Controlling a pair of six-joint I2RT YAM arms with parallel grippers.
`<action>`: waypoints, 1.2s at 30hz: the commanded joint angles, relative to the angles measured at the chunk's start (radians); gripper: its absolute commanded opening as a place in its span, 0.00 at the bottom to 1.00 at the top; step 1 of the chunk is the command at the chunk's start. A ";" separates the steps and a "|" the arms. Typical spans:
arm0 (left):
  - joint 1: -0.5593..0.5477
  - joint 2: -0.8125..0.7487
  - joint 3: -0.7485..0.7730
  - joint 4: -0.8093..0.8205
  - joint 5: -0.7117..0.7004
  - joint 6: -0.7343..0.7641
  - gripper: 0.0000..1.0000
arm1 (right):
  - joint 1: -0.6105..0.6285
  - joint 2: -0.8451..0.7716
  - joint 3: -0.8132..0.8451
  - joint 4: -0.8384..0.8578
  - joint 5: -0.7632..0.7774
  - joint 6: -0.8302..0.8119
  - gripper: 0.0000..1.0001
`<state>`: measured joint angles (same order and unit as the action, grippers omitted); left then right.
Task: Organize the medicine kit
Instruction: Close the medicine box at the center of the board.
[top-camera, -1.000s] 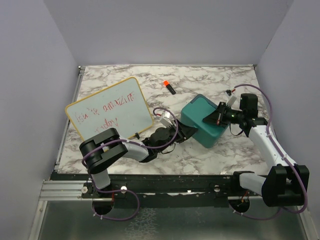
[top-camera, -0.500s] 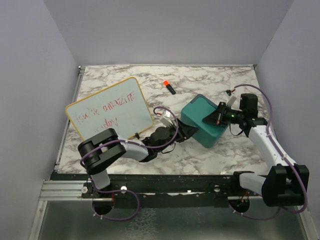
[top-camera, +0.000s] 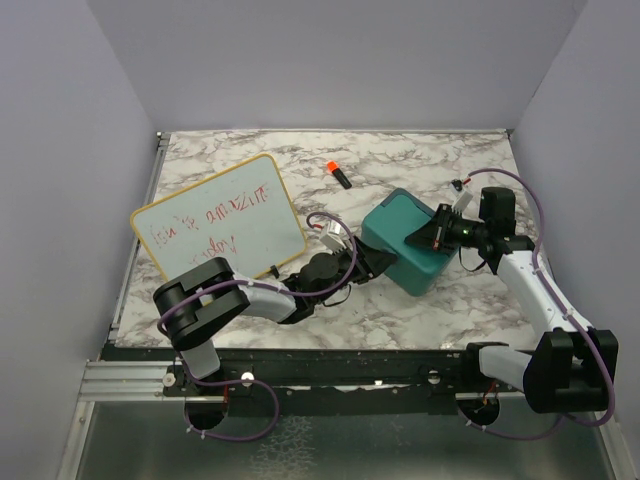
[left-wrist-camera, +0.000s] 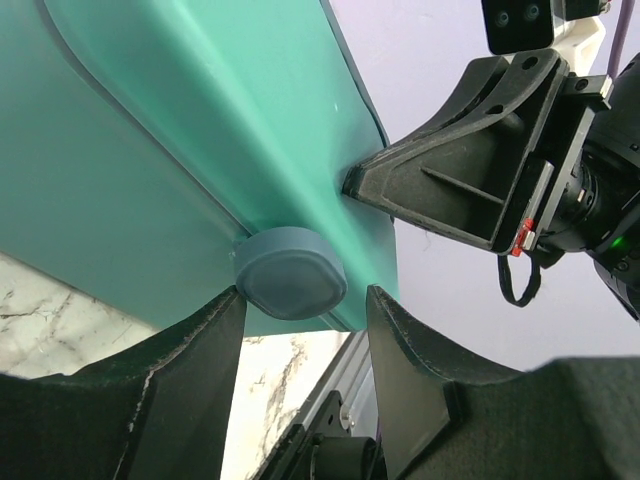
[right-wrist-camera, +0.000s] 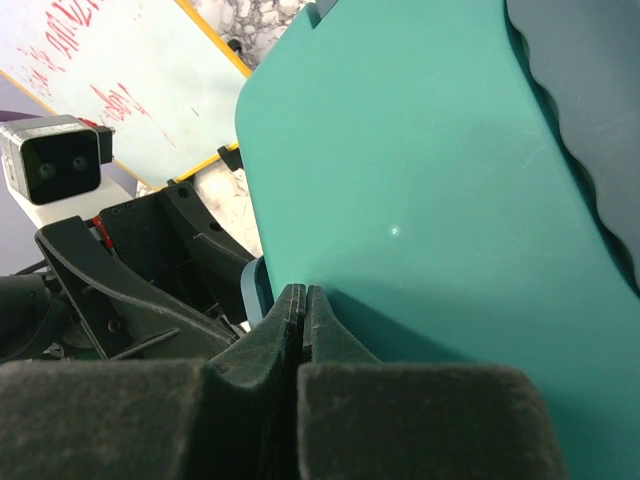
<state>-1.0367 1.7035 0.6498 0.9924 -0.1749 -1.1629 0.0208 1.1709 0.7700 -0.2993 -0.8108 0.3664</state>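
Note:
The medicine kit (top-camera: 405, 240) is a teal case with its lid down, standing right of the table's middle. My left gripper (top-camera: 378, 262) is open at its near-left side. In the left wrist view its two fingers flank the case's blue-grey latch (left-wrist-camera: 290, 272) without closing on it, and the teal wall (left-wrist-camera: 150, 150) fills the view above. My right gripper (top-camera: 420, 238) is shut and empty, with its tips (right-wrist-camera: 303, 295) resting on the teal lid (right-wrist-camera: 420, 180) near the latch edge. It also shows in the left wrist view (left-wrist-camera: 450, 190). No tray insert is in view.
A yellow-framed whiteboard (top-camera: 218, 222) with red writing lies left of the case, close behind my left arm. A black marker with an orange cap (top-camera: 338, 174) lies behind the case. Grey walls close in the marble table on three sides.
The left arm's elbow has shifted slightly to the left. Both grippers and the case stay where they were.

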 joint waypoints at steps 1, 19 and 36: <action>-0.006 -0.040 0.031 0.028 -0.032 0.020 0.52 | 0.010 0.033 -0.055 -0.088 0.059 -0.021 0.01; -0.006 -0.016 0.022 -0.036 -0.053 0.004 0.40 | 0.010 0.036 -0.058 -0.082 0.055 -0.020 0.01; -0.006 0.019 0.030 -0.078 -0.057 -0.008 0.37 | 0.010 0.037 -0.060 -0.082 0.055 -0.021 0.01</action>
<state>-1.0367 1.7050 0.6571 0.9390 -0.2066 -1.1717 0.0208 1.1732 0.7650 -0.2855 -0.8181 0.3740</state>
